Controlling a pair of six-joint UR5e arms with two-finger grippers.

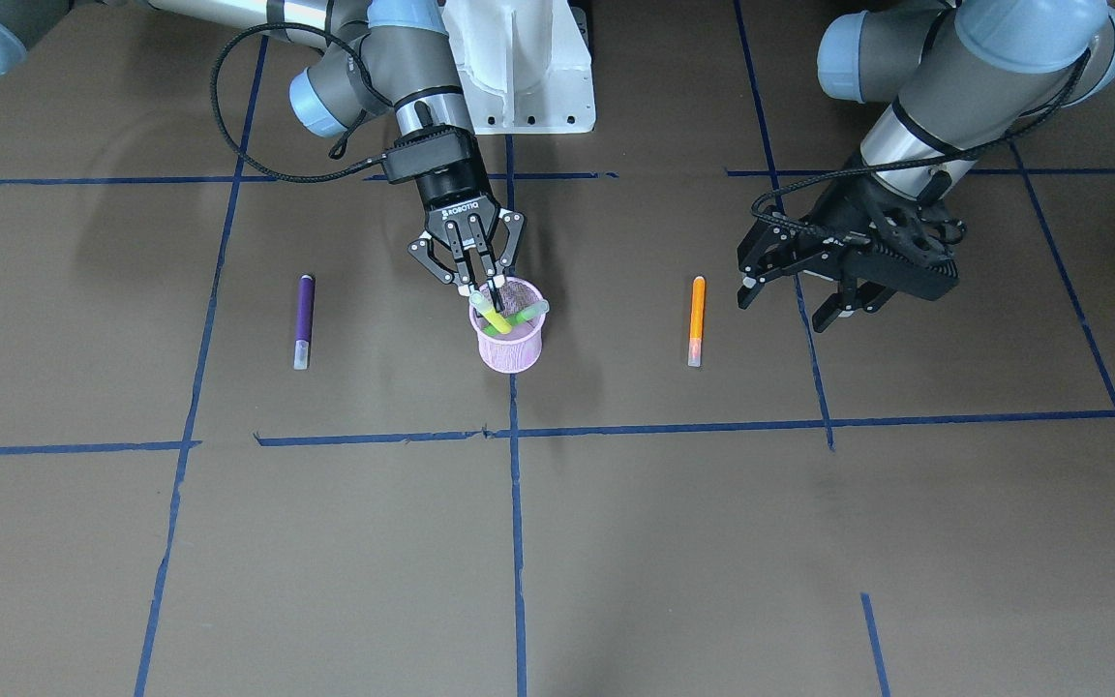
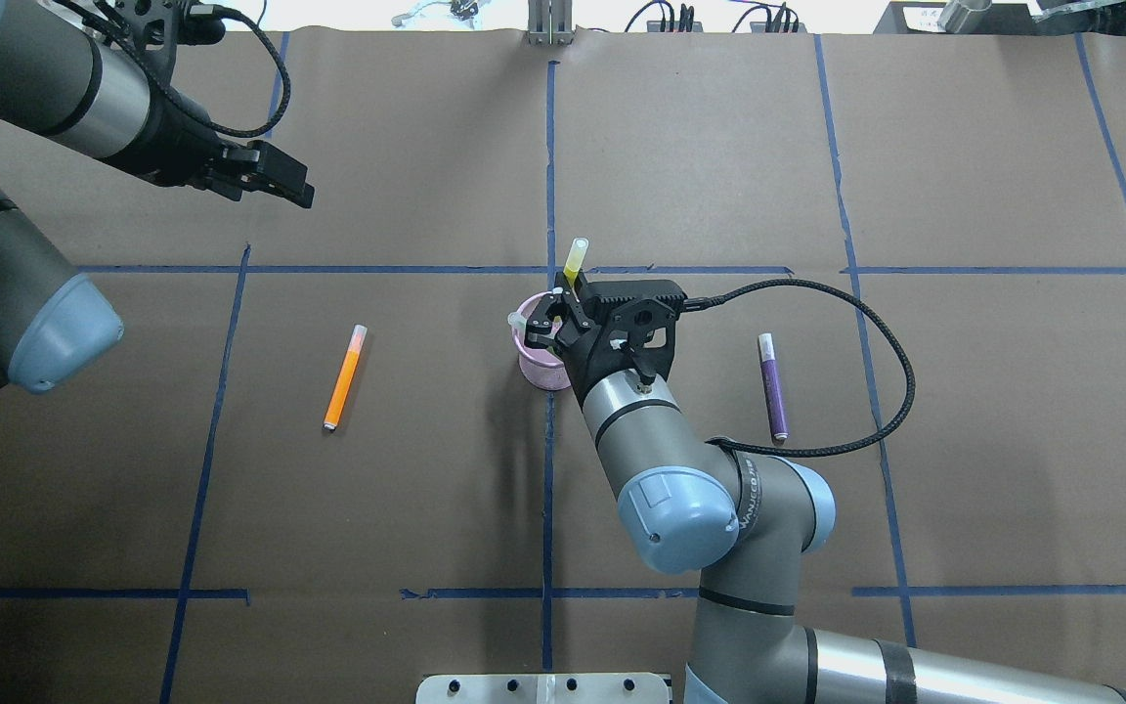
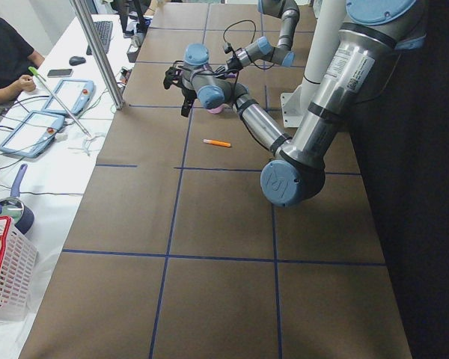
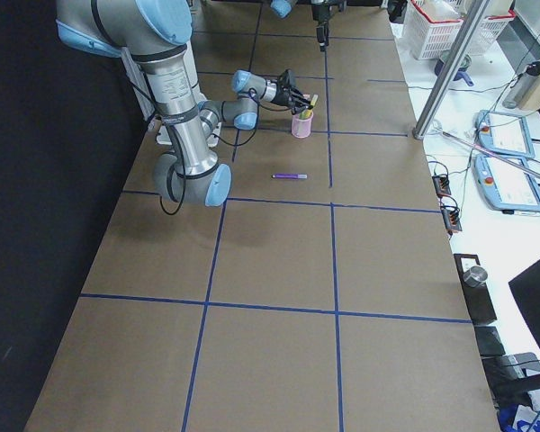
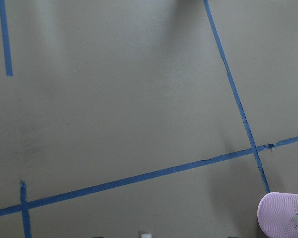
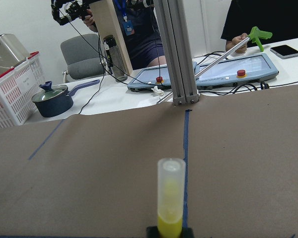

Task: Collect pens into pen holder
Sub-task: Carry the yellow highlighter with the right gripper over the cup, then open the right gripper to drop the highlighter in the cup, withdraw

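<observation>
Pens: roughly two of four are dealt with. Left to right in the overhead view: my left gripper [image 1: 785, 310] hangs above the left half of the table [image 2: 377, 508], jaws spread, holding nothing. The orange pen [image 2: 343, 379] lies flat on the left half, well in from the left edge, not collected. The pen holder [image 2: 539, 370] stands upright near the table's middle, well away from every edge, and the green pen [image 1: 524, 315] leans inside it. My right gripper [image 1: 483, 287] is right over the rim, closed on the yellow pen [image 2: 576, 260]. Its cap end is up and its lower end looks already inside the cup, but I haven't let go. The purple pen [image 2: 773, 386] lies flat on the right half, well apart from the holder, not collected. Left to do, I judge: release yellow, then fetch orange and purple. Room: bare table all round both loose pens, no edge close. The only tight spot is the cup mouth, with green leaning across it.
</observation>
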